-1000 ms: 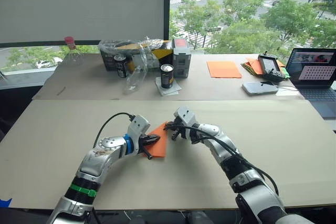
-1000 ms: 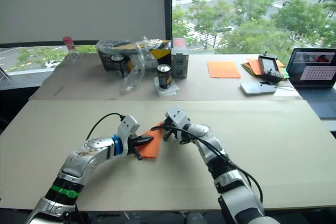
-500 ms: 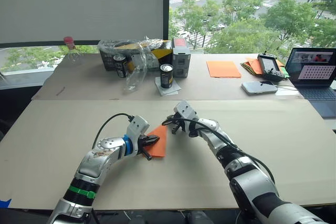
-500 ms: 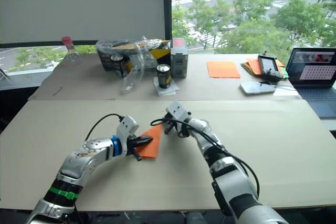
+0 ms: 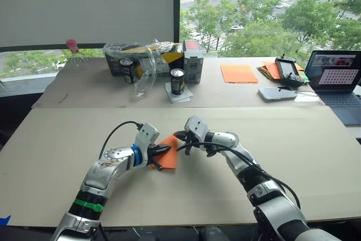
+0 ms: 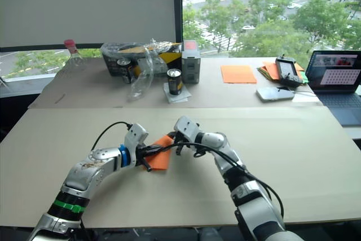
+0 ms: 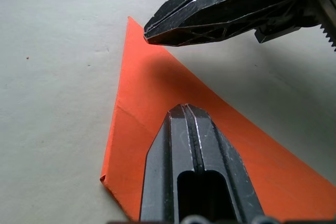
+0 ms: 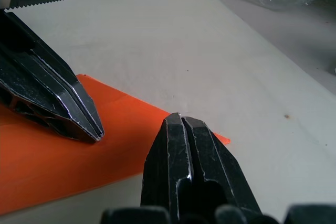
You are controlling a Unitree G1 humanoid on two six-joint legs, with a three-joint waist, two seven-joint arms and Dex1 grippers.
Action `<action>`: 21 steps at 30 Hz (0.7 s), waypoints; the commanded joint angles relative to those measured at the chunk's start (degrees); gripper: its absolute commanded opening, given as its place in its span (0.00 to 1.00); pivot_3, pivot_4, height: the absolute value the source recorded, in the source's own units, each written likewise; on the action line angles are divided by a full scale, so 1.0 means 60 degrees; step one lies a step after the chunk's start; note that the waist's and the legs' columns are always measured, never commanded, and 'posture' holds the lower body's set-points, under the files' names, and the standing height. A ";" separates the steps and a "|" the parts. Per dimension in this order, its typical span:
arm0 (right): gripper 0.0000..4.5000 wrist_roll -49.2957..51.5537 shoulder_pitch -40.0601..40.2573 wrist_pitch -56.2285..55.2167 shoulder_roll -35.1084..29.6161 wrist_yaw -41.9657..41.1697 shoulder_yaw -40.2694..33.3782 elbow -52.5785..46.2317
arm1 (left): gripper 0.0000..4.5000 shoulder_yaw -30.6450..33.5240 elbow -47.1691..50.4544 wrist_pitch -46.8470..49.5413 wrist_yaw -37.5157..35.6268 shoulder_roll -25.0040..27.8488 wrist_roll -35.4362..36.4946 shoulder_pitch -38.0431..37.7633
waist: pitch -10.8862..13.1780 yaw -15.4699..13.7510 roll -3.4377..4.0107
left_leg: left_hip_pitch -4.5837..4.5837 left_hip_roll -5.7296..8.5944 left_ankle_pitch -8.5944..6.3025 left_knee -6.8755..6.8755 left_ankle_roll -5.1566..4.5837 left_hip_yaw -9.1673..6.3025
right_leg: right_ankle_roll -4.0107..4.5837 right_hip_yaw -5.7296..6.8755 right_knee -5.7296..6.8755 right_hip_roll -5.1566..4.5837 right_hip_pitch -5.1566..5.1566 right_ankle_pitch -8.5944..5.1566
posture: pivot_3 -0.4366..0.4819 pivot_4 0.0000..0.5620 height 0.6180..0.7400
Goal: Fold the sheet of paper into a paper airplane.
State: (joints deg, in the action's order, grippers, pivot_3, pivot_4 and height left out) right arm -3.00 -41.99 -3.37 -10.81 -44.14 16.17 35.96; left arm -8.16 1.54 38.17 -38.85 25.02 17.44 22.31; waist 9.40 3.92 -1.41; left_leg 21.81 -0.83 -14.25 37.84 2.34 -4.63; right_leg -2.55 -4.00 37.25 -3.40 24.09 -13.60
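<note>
The sheet of paper (image 5: pixel 171 158) lies on the near table, bright orange and folded into a flat triangular wedge. My left gripper (image 5: pixel 164 150) is shut, and its closed tips (image 7: pixel 184 109) rest on top of the paper near its middle. My right gripper (image 5: pixel 179 136) comes in from the right, also shut. Its closed tip (image 8: pixel 181 120) sits at the paper's far pointed corner (image 8: pixel 220 139). The left wrist view has the right gripper's fingers (image 7: pixel 210 9) just above that corner, a short gap from my left tips.
The back table holds a red-capped bottle (image 5: pixel 74 53), cans (image 5: pixel 178 81), a grey box (image 5: pixel 193 61) and crumpled plastic (image 5: pixel 146 69). To the right lie a smooth orange sheet (image 5: pixel 240 73), a paper pile (image 5: pixel 269 71), a handheld device (image 5: pixel 288 70) and a laptop (image 5: pixel 335 77).
My right gripper has shifted only slightly and is still by the paper's far corner. The paper looks flatter on the table. My left gripper has barely moved.
</note>
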 commanded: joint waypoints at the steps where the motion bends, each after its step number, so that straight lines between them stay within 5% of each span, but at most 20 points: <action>1: 0.00 -0.0164 -0.0079 -0.0145 -0.0003 -0.0211 0.0148 0.0054 | 0.01 -0.0041 -0.0086 0.0125 0.0065 0.0078 -0.0191 -0.0049 | 0.0000 -0.0001 0.0000 | 0.0000 0.0000 0.0000 0.0000 0.0000 0.0000 | 0.0000 0.0000 0.0000 0.0000 0.0000 0.0000 | 0.48 0.27 0.92; 21: 0.00 -0.0148 0.2161 0.0929 -0.0875 -0.1602 0.0879 -0.3289 | 0.01 -0.0003 -0.0277 0.0308 -0.0569 0.0372 -0.0071 0.0315 | -0.0002 -0.0025 0.0000 | -0.0019 0.0000 -0.0001 0.0000 0.0000 0.0000 | -0.0003 0.0001 -0.0008 0.0001 -0.0024 -0.0002 | 0.48 0.27 0.92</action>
State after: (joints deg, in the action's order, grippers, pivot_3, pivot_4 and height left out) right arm -3.31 -30.27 0.44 -15.60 -51.95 19.26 17.83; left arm -8.27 0.24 39.67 -42.04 26.74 17.39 24.10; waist 9.39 3.77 -1.41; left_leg 21.70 -0.83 -14.26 37.84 2.34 -4.62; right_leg -2.57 -3.99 37.20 -3.39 23.95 -13.62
